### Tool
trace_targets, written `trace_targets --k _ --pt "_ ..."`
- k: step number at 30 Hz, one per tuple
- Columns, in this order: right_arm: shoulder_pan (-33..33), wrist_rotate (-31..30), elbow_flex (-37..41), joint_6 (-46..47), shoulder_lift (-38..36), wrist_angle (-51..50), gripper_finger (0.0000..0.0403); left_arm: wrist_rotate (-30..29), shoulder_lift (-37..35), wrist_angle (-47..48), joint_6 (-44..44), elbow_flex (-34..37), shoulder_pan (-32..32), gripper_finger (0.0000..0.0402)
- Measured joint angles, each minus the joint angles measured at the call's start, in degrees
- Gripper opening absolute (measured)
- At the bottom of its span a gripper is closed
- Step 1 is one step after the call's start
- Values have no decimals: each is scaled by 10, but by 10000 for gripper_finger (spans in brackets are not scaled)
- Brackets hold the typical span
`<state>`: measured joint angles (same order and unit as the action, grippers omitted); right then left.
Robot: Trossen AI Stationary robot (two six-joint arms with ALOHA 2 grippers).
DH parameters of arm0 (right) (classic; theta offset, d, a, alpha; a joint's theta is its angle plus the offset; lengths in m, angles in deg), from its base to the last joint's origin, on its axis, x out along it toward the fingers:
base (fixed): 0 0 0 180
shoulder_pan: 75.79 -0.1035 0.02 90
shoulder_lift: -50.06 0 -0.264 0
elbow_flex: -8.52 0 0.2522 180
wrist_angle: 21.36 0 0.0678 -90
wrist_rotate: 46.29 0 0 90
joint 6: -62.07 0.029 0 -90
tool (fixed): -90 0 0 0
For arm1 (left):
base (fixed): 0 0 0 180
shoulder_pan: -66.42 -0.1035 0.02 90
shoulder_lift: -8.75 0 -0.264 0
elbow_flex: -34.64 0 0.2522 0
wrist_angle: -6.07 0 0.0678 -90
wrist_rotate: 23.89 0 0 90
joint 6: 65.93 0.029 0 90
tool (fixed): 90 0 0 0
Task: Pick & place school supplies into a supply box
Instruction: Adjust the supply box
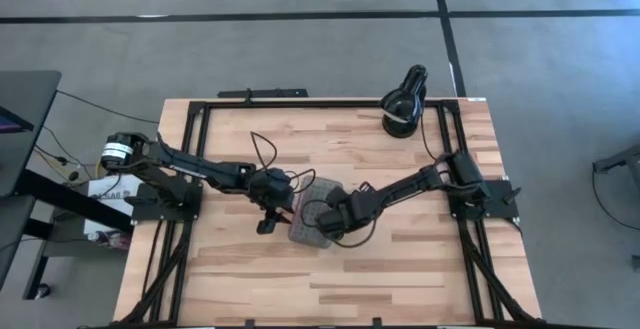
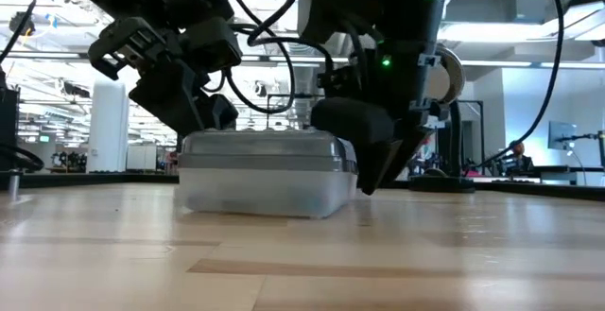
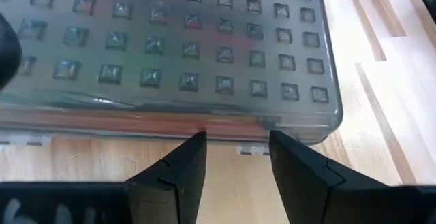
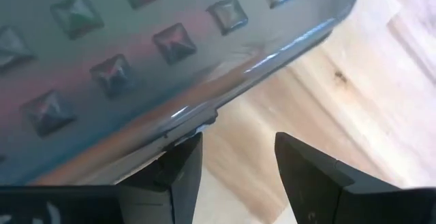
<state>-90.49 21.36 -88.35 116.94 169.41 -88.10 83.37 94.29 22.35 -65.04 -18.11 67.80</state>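
The supply box (image 1: 303, 233), a clear case with a grey studded lid (image 3: 170, 47), lies shut near the table's middle. Of the school supplies, only a reddish blur (image 3: 204, 43) shows through the lid. My left gripper (image 3: 235, 146) is open, slanting down at the box's left long edge (image 3: 204, 125). My right gripper (image 4: 235, 146) is open and points steeply down at the box's opposite edge (image 4: 204, 108). In the low view the two arms flank the box (image 2: 260, 183). My left gripper's fingertips (image 3: 194, 146) stand right at the lid's long rim (image 3: 225, 130), slanting down from the table's left; I cannot tell whether they touch it. My right gripper has one fingertip (image 4: 187, 149) beside a small tab on the lid's rim (image 4: 204, 120), while the other hangs over bare wood; I cannot tell whether it touches.
A black round desk lamp (image 1: 403, 104) stands at the table's far right corner. Cables loop over the wood near the left arm (image 1: 262, 149). Bare wooden table (image 1: 300, 289) lies toward the near edge.
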Motion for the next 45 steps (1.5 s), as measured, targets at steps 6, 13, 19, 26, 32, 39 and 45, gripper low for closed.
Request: trace_targets --k 6,13,19,26,32,39,45 --pt "25 5 0 -33 0 2 177 -17 0 -3 -8 0 5 155" --pt "45 8 0 -52 -1 4 177 -30 -1 -3 -9 0 5 155" --pt "56 11 -1 -58 -2 -8 177 -41 0 -12 -12 0 5 155" --pt "61 7 -1 -65 -14 -51 177 -44 0 -39 -16 0 5 155" --pt "65 -7 -1 -80 -39 -75 177 -42 9 -62 -19 0 5 155" --pt "66 0 -1 -84 -40 -85 177 1 80 -80 -47 0 10 155" --pt "52 6 -1 -78 -41 -115 177 -1 91 -72 -39 0 17 155"
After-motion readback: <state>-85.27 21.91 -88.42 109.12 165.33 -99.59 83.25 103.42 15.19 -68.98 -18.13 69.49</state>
